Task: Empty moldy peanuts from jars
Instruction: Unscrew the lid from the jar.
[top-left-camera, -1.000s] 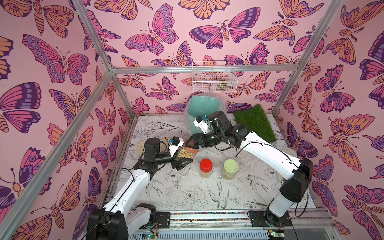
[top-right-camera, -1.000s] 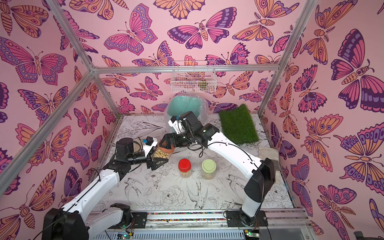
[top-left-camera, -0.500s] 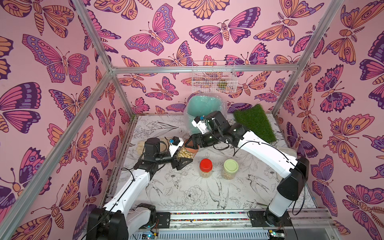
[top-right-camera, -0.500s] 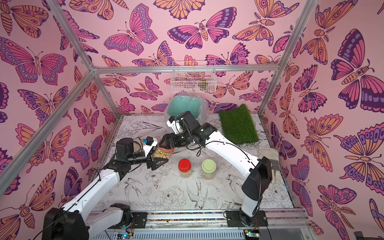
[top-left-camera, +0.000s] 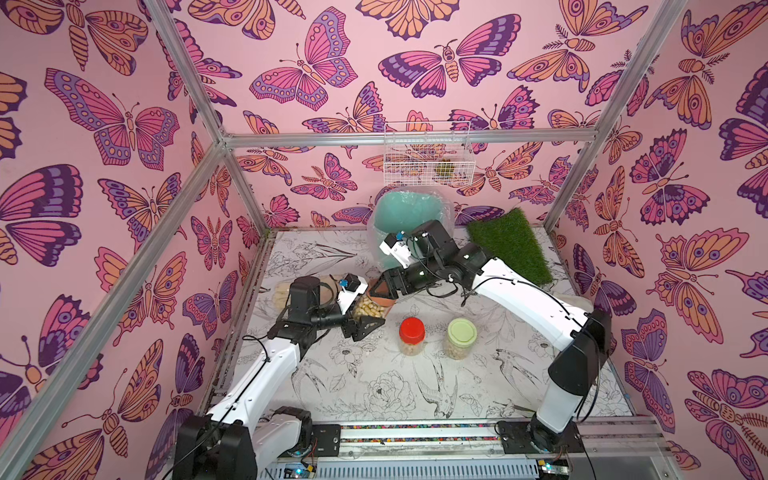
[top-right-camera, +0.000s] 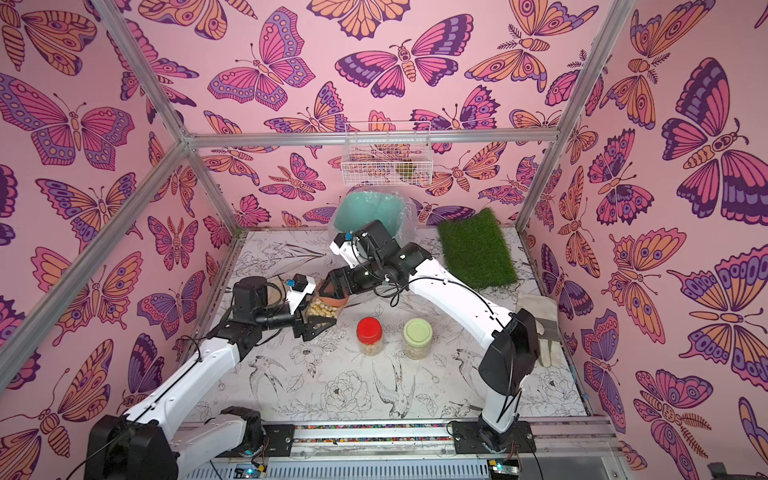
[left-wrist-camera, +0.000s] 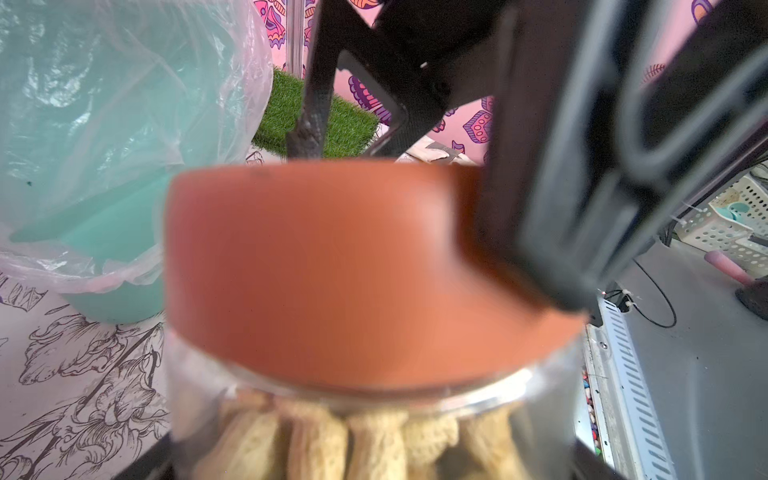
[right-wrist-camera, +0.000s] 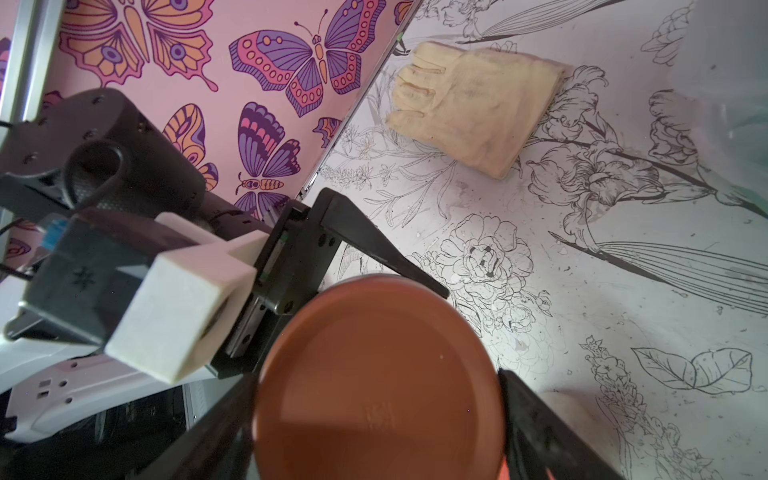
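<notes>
Unscrewing looks like the step in hand. The left hand (top-left-camera: 362, 312) pinches the jar (top-right-camera: 322, 309) by its clear wall, tilted, lid end toward the right hand (top-left-camera: 385, 288). It seems lifted off the worktop (top-left-camera: 374, 395).

Right hand: fingers (right-wrist-camera: 536, 424) sit against opposite sides of the brown lid (right-wrist-camera: 378, 382), clamped on its rim. Lid is on. Peanuts (left-wrist-camera: 374, 440) are heaped inside, against the wall.

Next move, as I judge it: twist the lid while the left hand holds firm, then lift it clear. With the jar tilted, peanuts may roll out once it opens, so level it first.

Around:
- Bin (top-left-camera: 395, 212) with liner stands at the back, and the right arm lies between it and the jar.
- Red jar (top-left-camera: 412, 336) and green jar (top-left-camera: 461, 338) stand upright, lidded and full, near the front.
- Grass mat (top-left-camera: 511, 245) and glove (right-wrist-camera: 469, 104) lie well apart, not in the way.
</notes>
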